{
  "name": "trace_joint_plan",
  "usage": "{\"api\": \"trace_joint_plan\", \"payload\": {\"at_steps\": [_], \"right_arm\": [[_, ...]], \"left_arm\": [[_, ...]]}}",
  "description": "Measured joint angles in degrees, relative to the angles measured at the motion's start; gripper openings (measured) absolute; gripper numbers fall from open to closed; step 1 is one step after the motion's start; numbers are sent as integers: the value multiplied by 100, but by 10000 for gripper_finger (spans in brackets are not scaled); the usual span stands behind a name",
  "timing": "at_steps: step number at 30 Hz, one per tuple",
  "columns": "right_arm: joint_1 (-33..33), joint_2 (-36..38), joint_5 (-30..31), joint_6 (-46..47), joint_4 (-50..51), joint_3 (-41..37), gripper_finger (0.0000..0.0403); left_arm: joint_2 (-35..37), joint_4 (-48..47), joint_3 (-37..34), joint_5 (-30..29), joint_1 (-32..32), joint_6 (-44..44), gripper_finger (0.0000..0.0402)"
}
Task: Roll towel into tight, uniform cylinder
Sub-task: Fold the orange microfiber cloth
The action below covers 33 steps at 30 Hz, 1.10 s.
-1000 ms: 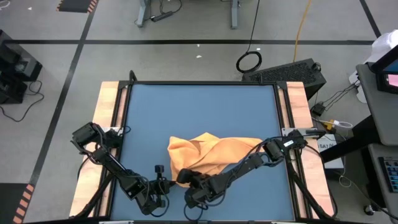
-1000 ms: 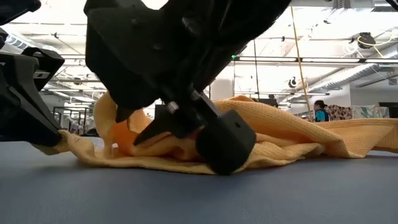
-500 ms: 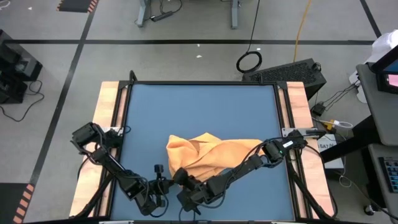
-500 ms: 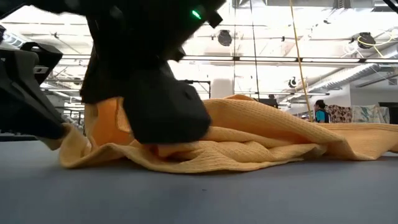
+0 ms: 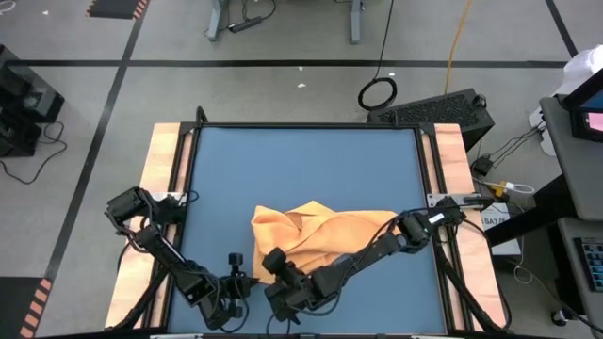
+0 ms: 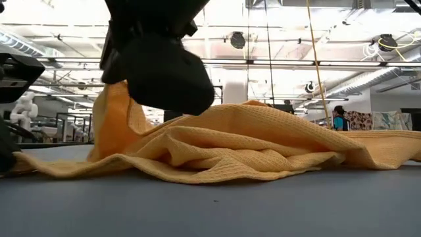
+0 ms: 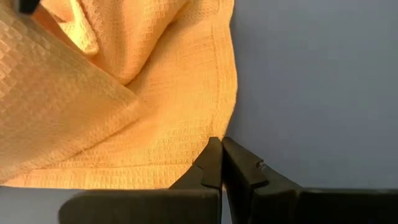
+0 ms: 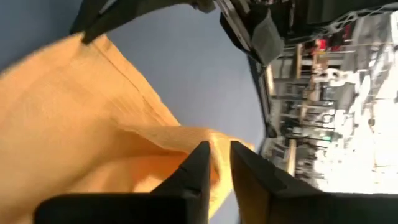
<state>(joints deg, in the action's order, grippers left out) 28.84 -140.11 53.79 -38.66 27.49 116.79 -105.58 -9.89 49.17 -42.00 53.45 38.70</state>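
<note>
Left claw (image 5: 236, 282) sits shut on the near-left corner of the soft orange-yellow waffle-weave towel (image 5: 325, 235), which lies bunched on the blue tabletop (image 5: 301, 169), near-centre. Right claw (image 5: 274, 261) is empty, raised above the towel's left end, jaws only a sliver apart. Light, limp, creasing cloth; best grabbed by hemmed corners; long axis runs left-right, but crumpled.

Left claw (image 7: 217, 152) shut, low at near edge; right claw (image 8: 214, 155) raised, slightly open, empty.
</note>
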Motion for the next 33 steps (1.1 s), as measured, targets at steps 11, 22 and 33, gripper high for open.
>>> {"api": "trace_joint_plan", "payload": {"at_steps": [11, 22, 33], "right_arm": [[-352, 11, -365, 542, 380, 0, 163], [-276, 91, -1335, 1409, 101, 0, 12], [18, 375, -1386, 4161, 175, 2, 5]], "left_arm": [[0, 13, 0, -224, -22, -18, 6], [0, -374, 0, -510, 3, 302, 6], [0, -721, 0, -573, 91, 1329, 7]]}}
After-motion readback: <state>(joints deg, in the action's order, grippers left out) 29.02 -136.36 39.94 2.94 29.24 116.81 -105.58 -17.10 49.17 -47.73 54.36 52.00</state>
